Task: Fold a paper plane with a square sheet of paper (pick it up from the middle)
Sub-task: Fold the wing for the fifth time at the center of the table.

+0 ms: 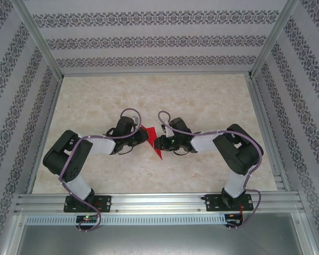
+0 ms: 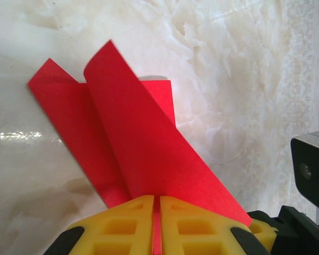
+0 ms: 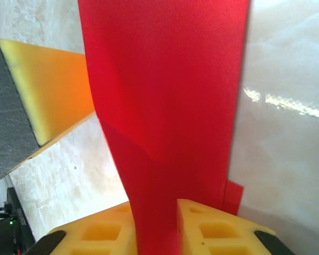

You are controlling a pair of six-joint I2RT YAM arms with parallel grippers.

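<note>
**Fold in progress: sheet shared between both grippers at mid-table**

The marble-patterned table (image 1: 202, 101) carries the work at its middle. Both arms (image 1: 95, 146) reach inward there and meet nose to nose. Between them is the square sheet of paper (image 1: 148, 130), bright red and doubled into overlapping flaps, with one pointed end towards the near edge.

The left gripper (image 2: 156, 199) is clamped on the sheet's edge. Its yellow fingers almost touch, with only paper between them. The right gripper (image 3: 155, 204) has the sheet running down between its fingers, which stand visibly further apart. Whether they pinch it cannot be told.

Judgement: the step in hand is setting a crease.
- The left grip should serve as the anchor.
- The right should close fully before any pull.
- The flaps should lie edge to edge before pressing.
- Tension should be light, since thin paper is likely to tear or slip askew.
</note>
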